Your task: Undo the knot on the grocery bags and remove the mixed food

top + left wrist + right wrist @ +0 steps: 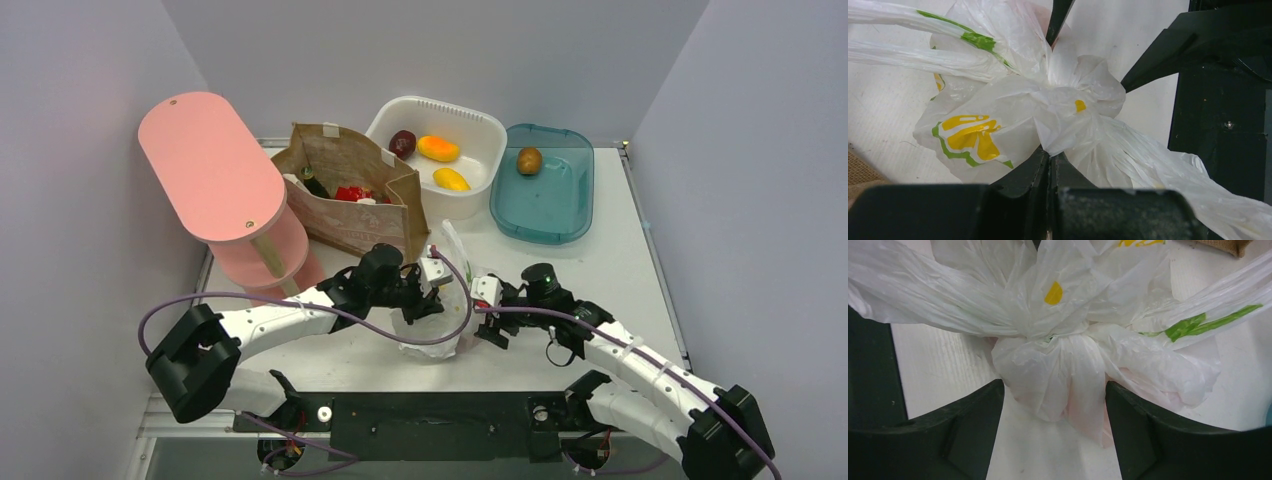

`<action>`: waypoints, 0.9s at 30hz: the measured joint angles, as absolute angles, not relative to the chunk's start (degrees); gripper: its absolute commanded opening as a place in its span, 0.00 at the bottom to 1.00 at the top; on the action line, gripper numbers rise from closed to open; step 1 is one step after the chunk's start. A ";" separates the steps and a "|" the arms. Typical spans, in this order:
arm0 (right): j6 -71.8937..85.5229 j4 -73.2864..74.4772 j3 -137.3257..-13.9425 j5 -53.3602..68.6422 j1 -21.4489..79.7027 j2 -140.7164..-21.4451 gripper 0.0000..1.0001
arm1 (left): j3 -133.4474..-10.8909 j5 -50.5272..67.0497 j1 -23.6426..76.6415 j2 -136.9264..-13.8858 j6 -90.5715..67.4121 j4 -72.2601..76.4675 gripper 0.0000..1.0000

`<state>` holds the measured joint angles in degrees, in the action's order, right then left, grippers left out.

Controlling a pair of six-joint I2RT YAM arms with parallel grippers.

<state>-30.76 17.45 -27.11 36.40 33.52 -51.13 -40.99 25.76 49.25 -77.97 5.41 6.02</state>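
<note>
At the near middle of the table [600,270], we are on the untying: the left gripper [1050,160] is clamped on the bag [432,335] by its knot [1048,332], and the right gripper [1054,390] stands wide around a fold [1058,372] that we judge it must next nip and tug free.

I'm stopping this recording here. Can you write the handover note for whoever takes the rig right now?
Left end effector: shut, pinching the grocery bag just below its knot.
Right end effector: open, with its fingers on either side of a lobe of the knot, not clamped.
Bag: lies on the table at mid-front, between the two arms.
Done: both arms are positioned at the knot.
Left: the knot is tied. Loosen it, open the bag and take out the food. The plastic hides what is inside.
</note>
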 measured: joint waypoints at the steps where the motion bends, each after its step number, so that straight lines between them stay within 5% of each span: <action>1: -31.70 16.64 -26.87 35.46 34.02 -51.94 0.59 | -40.99 25.96 49.17 -77.91 5.67 5.96 0.00; 5: -34.39 14.37 -26.85 32.14 35.00 -53.78 0.37 | -40.91 26.55 48.93 -76.93 7.25 5.39 0.00; 8: -36.40 13.56 -26.85 29.82 35.44 -54.54 0.05 | -40.49 27.24 48.84 -74.76 9.67 4.51 0.00; 9: -36.97 13.37 -26.87 29.17 35.73 -54.81 0.01 | -40.36 27.51 48.77 -74.06 10.68 4.25 0.00; 27: -39.66 23.14 -28.93 28.93 30.55 -44.03 0.00 | -30.85 26.68 47.13 -57.54 27.57 -1.98 0.00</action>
<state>-39.66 23.14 -28.93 28.93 30.55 -44.03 -30.85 26.68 47.13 -57.54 27.57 -1.98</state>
